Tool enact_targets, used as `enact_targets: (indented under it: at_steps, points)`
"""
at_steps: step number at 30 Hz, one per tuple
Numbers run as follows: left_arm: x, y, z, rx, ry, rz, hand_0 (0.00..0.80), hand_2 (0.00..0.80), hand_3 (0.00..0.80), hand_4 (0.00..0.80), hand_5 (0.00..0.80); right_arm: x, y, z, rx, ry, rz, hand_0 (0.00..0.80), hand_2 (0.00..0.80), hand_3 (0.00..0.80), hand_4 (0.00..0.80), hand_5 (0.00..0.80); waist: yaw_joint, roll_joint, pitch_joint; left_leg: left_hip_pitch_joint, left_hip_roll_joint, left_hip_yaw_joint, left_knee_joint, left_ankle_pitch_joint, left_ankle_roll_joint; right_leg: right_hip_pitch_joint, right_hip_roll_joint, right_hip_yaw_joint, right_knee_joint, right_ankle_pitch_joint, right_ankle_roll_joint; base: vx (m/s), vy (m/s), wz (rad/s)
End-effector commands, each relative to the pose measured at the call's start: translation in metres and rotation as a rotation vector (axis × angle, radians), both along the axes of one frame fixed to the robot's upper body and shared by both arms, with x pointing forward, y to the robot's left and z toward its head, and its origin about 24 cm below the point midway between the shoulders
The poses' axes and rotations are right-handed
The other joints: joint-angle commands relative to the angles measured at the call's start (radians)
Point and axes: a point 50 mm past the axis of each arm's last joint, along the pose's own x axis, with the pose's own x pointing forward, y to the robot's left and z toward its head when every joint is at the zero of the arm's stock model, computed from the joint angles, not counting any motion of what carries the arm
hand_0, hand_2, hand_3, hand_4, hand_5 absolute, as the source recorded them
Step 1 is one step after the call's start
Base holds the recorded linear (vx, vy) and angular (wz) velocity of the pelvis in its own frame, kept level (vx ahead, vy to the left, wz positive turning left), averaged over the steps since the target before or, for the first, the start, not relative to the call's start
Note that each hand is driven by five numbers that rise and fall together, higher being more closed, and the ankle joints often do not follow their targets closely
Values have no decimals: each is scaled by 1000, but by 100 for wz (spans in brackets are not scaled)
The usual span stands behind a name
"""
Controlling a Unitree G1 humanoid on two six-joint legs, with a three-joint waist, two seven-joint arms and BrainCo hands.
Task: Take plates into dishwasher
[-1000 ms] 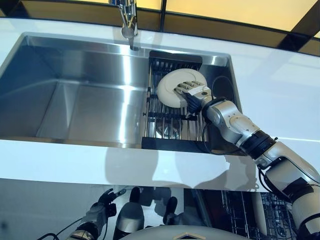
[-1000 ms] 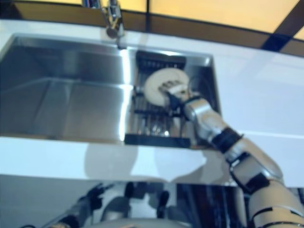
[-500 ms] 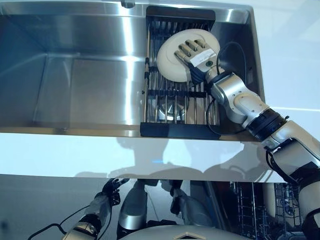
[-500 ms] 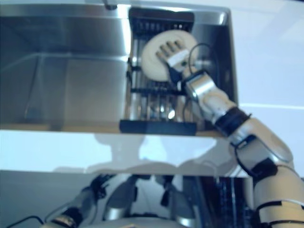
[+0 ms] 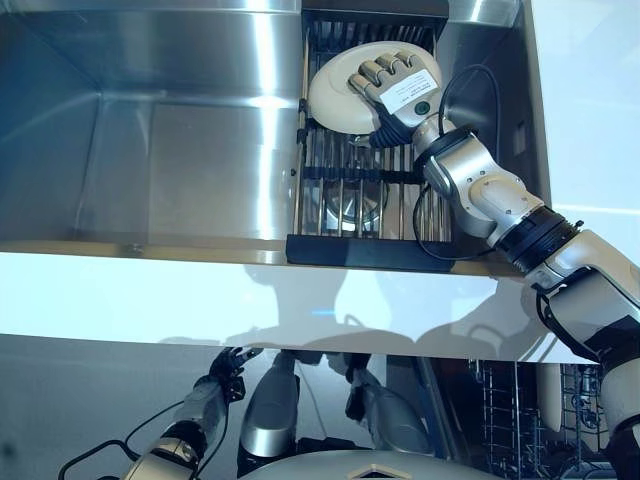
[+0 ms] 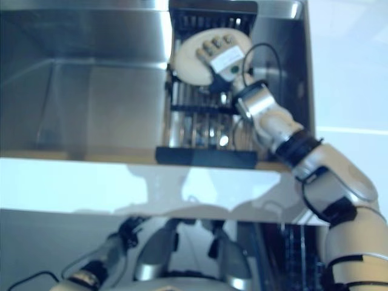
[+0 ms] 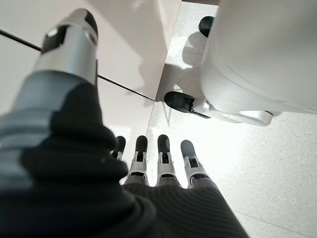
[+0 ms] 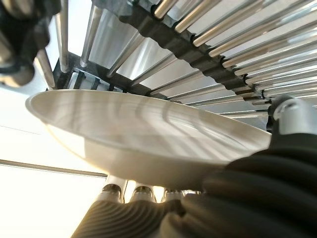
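Over sink rack [image 5: 350, 190], right hand [image 5: 400, 88] clamps white plate [image 5: 345, 85], still resting against bars (not lifted); left hand [image 7: 158, 166] hangs slack, empty.

I see a steel sink [image 5: 150, 150] set in a white counter [image 5: 150, 295], pale speckled floor [image 7: 277, 163] below.

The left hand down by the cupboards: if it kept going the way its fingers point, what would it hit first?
Probably the floor. The left hand hangs low with straight fingers aimed down at pale speckled flooring, nothing between; depth is hard to judge.
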Motion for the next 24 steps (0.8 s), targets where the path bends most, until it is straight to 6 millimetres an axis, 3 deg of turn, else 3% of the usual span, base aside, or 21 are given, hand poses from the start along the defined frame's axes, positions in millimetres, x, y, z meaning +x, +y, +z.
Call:
enact_targets:
  at_steps: [1,11,24]
  points:
    - [8,-10,2,13,-26,-47,0,0,0,0,0,7,-45,34,2,-107,-175,800,800,800,800,800,24,-30,-32,47,15,-1,-4,-72,-21,30,-123,16,3,11,127,0,0,0]
    - [-7,-9,-5,21,10,-39,0,0,0,0,0,0,-64,47,68,-203,-216,800,800,800,800,800,14,-34,-92,95,14,5,-4,-87,-21,80,-121,23,-3,-5,127,19,1,0]
    - [-39,-3,-17,34,108,-41,0,0,0,0,0,-6,-120,67,145,-259,-411,800,800,800,800,800,23,-45,-192,180,19,5,-4,-115,-21,168,-117,22,-3,-35,130,83,-1,0]
